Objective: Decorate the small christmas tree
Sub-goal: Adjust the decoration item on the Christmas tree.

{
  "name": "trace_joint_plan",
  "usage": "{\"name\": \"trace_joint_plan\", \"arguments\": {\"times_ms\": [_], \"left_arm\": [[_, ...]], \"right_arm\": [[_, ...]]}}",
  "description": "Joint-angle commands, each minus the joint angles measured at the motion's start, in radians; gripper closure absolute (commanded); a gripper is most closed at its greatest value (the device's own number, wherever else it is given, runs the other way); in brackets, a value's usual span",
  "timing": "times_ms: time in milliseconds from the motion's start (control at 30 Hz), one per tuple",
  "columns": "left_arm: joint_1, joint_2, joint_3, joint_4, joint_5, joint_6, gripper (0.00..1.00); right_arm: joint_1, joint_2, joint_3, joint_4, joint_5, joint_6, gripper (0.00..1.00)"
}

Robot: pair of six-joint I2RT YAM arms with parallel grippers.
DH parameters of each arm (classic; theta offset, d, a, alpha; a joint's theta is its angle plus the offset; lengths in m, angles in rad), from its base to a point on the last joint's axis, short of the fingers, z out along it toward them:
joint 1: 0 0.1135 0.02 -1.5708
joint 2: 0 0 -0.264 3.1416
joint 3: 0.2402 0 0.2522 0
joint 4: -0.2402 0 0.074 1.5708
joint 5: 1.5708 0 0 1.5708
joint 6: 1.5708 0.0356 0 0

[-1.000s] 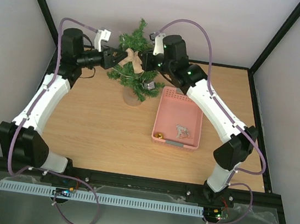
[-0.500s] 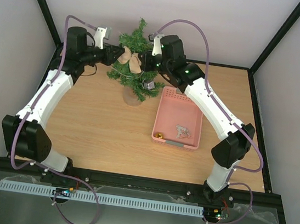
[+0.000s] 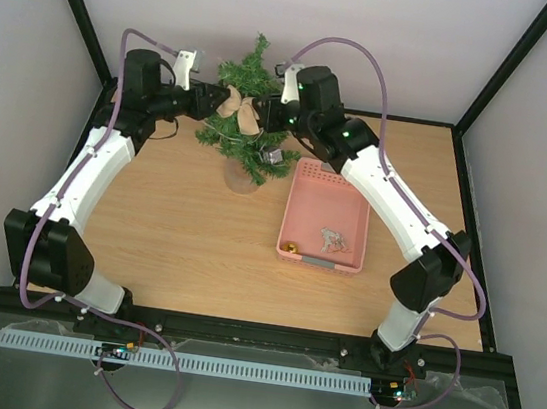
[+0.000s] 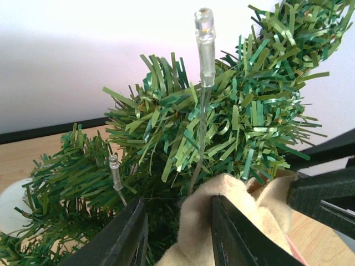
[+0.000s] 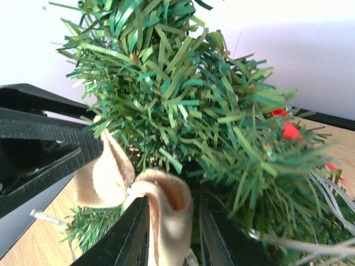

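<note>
Small dark-green bristly artificial christmas tree stands upright on a clear round base at the far middle of the wooden table. A beige soft fabric bow sits against the upper branches.

Left gripper and right gripper flank it. Each has its jaws slightly parted with bow fabric between, touching one finger and leaving a gap at the other, so loose, not clamped.

The tree is probably light and tippy, its branches springy, the clear bulbs fragile. Best held low on the trunk.

Pink perforated plastic basket sits just to the right.
</note>
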State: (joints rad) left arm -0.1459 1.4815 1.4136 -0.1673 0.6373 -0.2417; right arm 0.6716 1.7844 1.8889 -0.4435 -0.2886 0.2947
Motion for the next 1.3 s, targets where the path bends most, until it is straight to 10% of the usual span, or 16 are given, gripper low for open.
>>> {"name": "trace_joint_plan", "arguments": {"times_ms": [0,600,767,900,1267], "left_arm": [[-0.001,-0.037,0.027,0.004,-0.011,-0.064,0.66],[0.024,-0.122,0.022,-0.046,-0.028,-0.113,0.41],[0.029,-0.187,0.013,-0.147,-0.133,-0.054,0.19],[0.034,-0.290,-0.121,-0.143,-0.173,-0.057,0.01],[0.109,-0.477,-0.520,-0.072,-0.330,-0.137,0.00]], "right_arm": [[-0.004,-0.090,-0.049,0.008,0.006,0.002,0.75],[-0.004,-0.370,-0.393,0.068,0.111,0.052,0.55],[-0.006,-0.546,-0.606,0.064,0.241,0.085,0.50],[-0.006,-0.645,-0.739,0.018,0.309,0.122,0.50],[-0.013,-0.595,-0.940,-0.092,0.343,0.202,0.51]]}}
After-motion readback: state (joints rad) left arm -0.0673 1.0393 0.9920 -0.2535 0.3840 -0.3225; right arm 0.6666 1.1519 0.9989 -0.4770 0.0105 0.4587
